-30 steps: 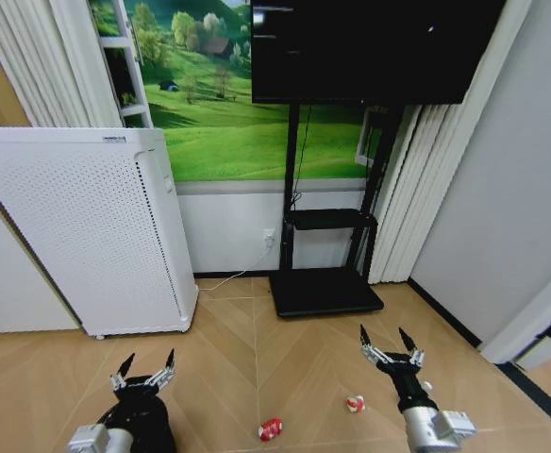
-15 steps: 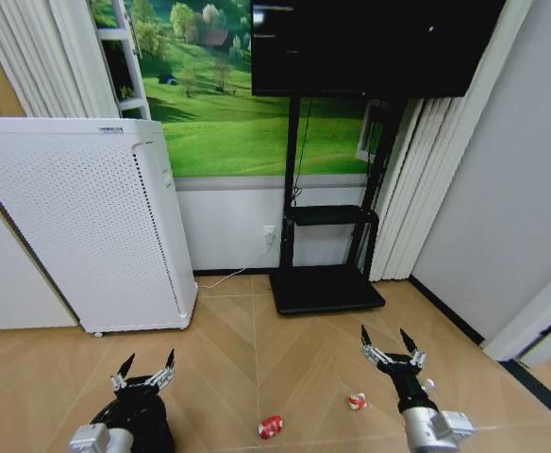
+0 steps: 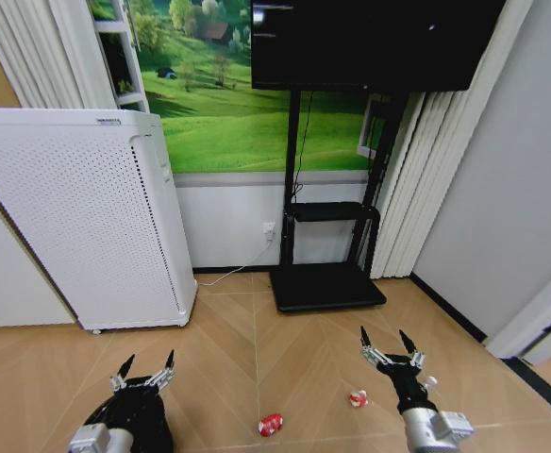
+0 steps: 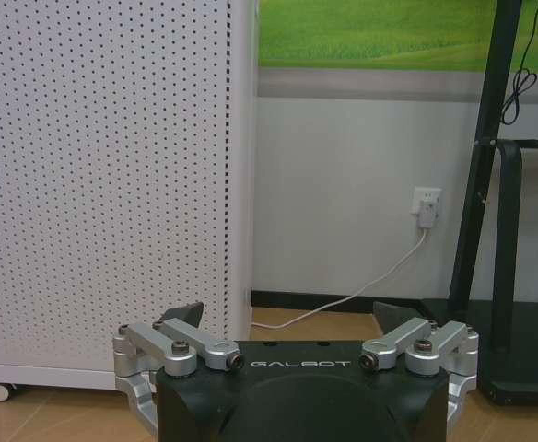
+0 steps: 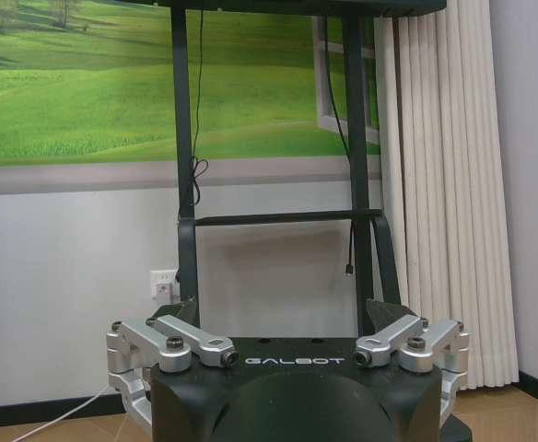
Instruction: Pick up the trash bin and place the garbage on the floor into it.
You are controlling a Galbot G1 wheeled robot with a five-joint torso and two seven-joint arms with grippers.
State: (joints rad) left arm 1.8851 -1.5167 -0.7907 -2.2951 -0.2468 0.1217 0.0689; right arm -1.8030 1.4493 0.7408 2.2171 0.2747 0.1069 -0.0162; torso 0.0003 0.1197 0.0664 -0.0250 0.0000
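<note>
1. Since a second ago the whole head view has slid: the white appliance [image 3: 82, 217] and the TV stand [image 3: 327, 283] sit a little higher, which is the camera moving; both arms hold the same pose low in the picture.
2. Left gripper [image 3: 144, 364] hangs at the lower left above the floor [image 3: 238, 349], fingers spread wide, nothing between them. In the left wrist view the same gripper [image 4: 298, 322] points at the appliance [image 4: 103, 184] and a wall socket [image 4: 426, 204].
3. Right gripper [image 3: 390, 342] hangs at the lower right, fingers likewise spread and empty. In its wrist view the gripper [image 5: 283, 318] faces the stand [image 5: 278, 221] and a curtain [image 5: 439, 184].
4. One red-and-white wrapper [image 3: 271, 424] lies on the floor between the arms, nearer the bottom edge.
5. A second wrapper [image 3: 358, 399] lies just beside the right arm, on its inner side.
6. A small pale piece [image 3: 429, 383] peeks out on that arm's outer side; what it is cannot be told.
</note>
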